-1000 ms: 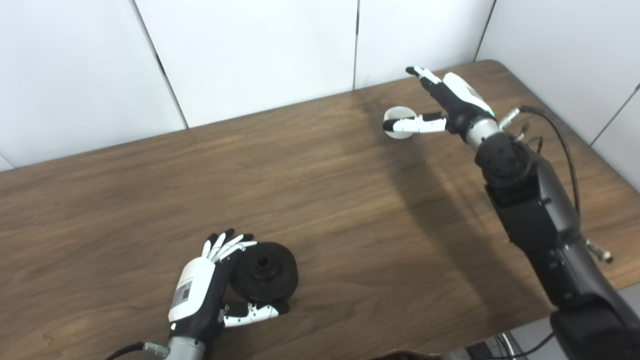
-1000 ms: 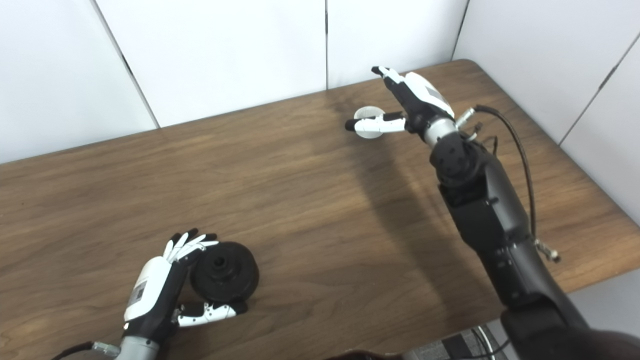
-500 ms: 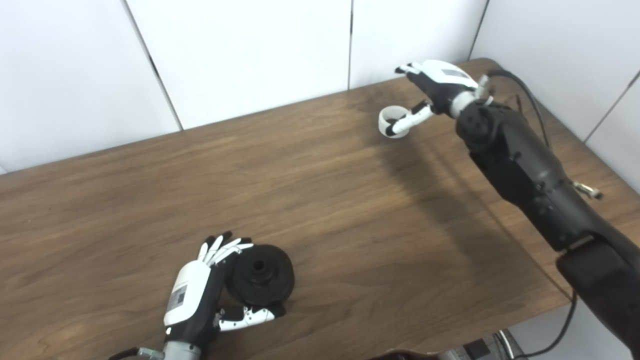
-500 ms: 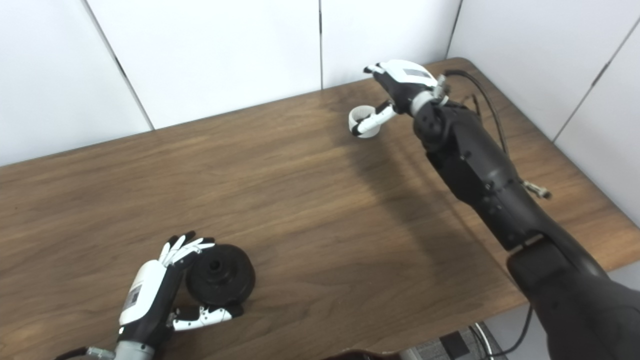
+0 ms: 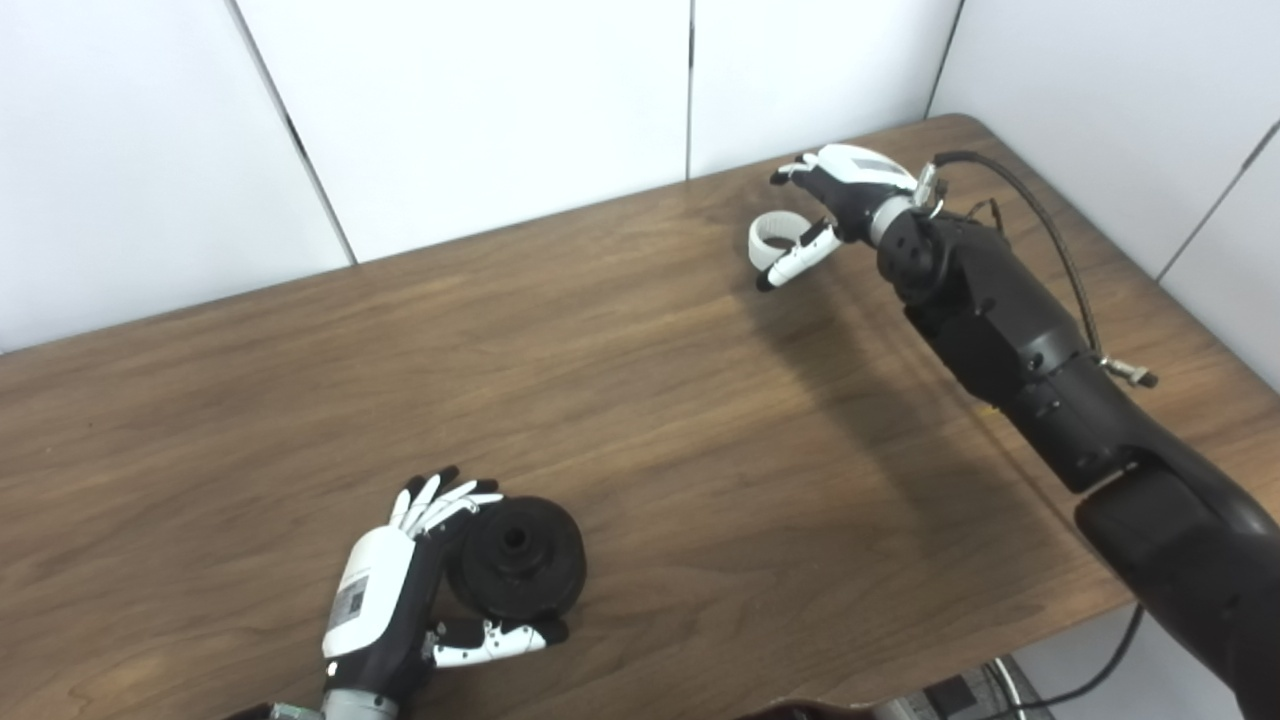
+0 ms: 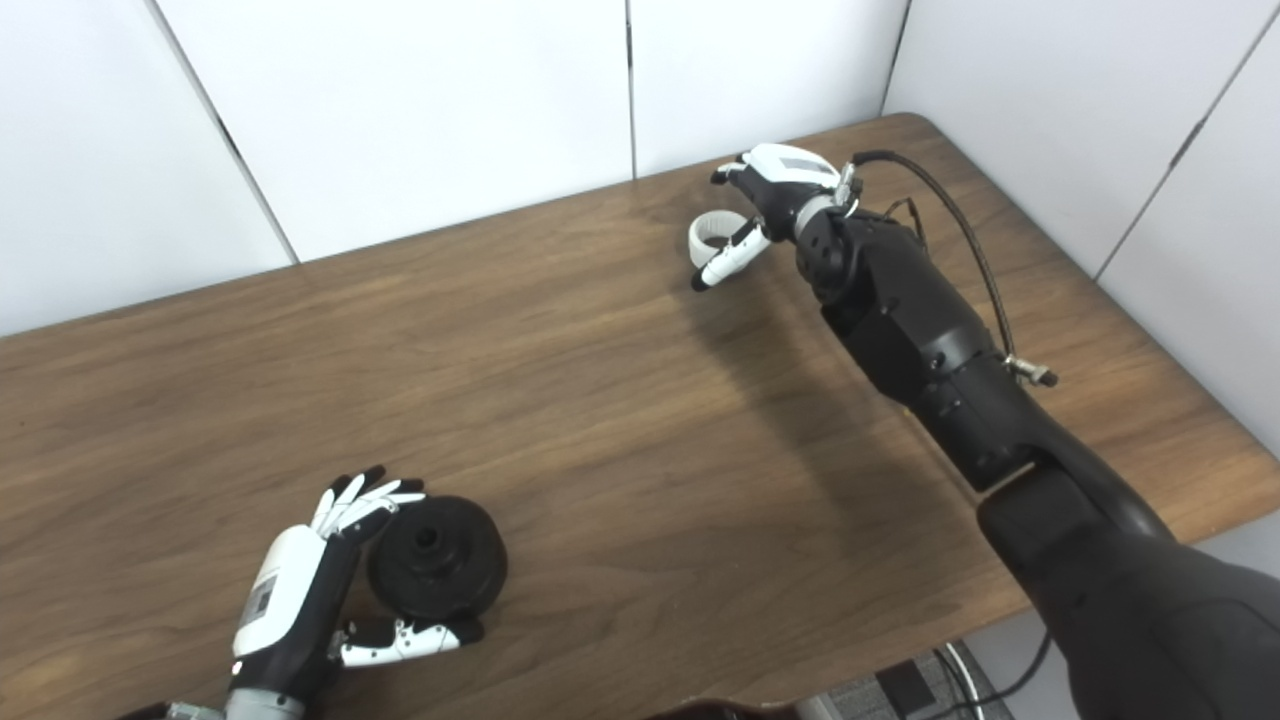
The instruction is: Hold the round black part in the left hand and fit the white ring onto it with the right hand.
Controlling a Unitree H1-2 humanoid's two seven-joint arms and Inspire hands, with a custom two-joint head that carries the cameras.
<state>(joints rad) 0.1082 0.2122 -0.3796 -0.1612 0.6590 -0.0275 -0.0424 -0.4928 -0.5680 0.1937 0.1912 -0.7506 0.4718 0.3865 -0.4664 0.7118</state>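
Two hands work well apart. Nearest you, the left hand (image 5: 385, 600) cups the round black part (image 5: 517, 557) on the table (image 5: 640, 400), fingers spread behind it and thumb under its front edge; whether it grips firmly you cannot tell. Far beyond, the right hand (image 5: 835, 205), palm down, hovers open by the white ring (image 5: 770, 232), thumb beside it. Close squarely on the ring's rim before lifting.

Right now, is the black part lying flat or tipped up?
Lying flat. The black part lies flat on the table, hub hole facing the camera, cradled between the left hand's fingers and thumb.
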